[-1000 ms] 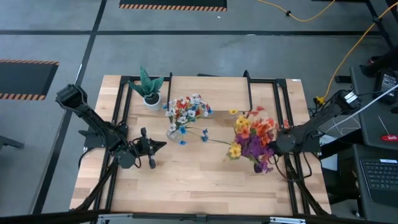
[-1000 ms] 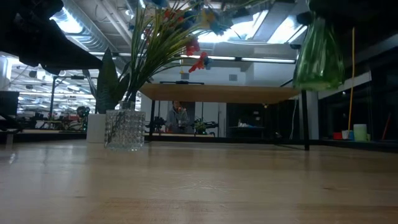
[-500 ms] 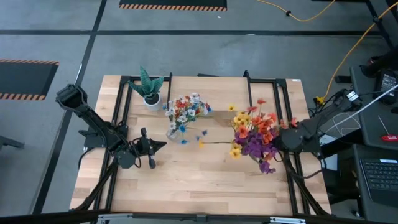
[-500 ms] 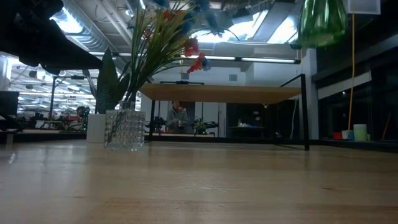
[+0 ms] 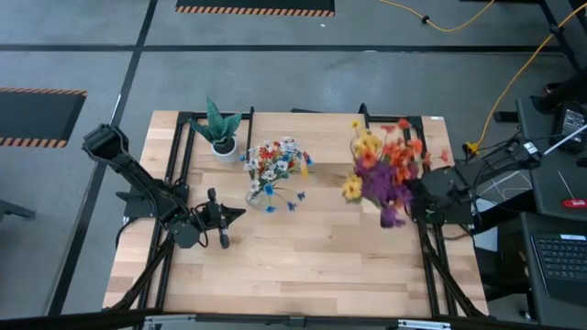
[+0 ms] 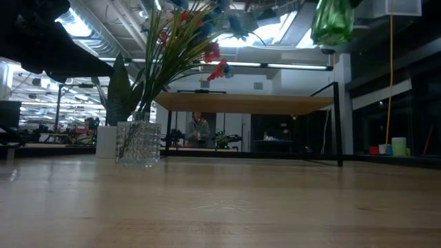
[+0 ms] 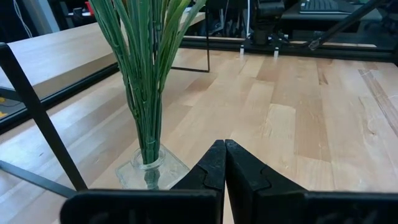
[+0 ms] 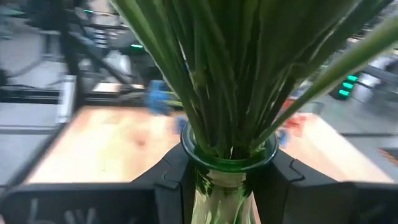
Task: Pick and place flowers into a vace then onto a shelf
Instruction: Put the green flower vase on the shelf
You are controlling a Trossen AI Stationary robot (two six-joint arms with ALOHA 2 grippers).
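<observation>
A green glass vase (image 6: 333,21) full of orange, yellow and purple flowers (image 5: 383,168) hangs high over the table's right side, with my right gripper (image 5: 417,197) shut on it. A clear glass vase (image 6: 138,143) with red, white and blue flowers (image 5: 273,162) stands on its base on the table, left of centre. My left gripper (image 5: 225,220) is shut just in front of that vase (image 7: 149,171) and touches nothing. The shelf (image 6: 241,103) stands behind it at the far side. My right gripper pinches the green vase's neck (image 8: 227,177) just below the rim, one finger (image 8: 174,180) on each side. The fingers come in level from the table's right side. The vase sits upright, lifted clear of the table, with the stems rising out of its mouth.
A spiky green plant in a white pot (image 5: 220,136) stands at the far left. Black metal rails run along the table on both sides. Bare wooden tabletop (image 5: 303,266) stretches across the near half.
My right gripper has risen and drawn toward the table's far right, carrying the green vase. The vase has stayed upright and now hangs much higher above the table. Its bouquet has shifted toward the far edge.
</observation>
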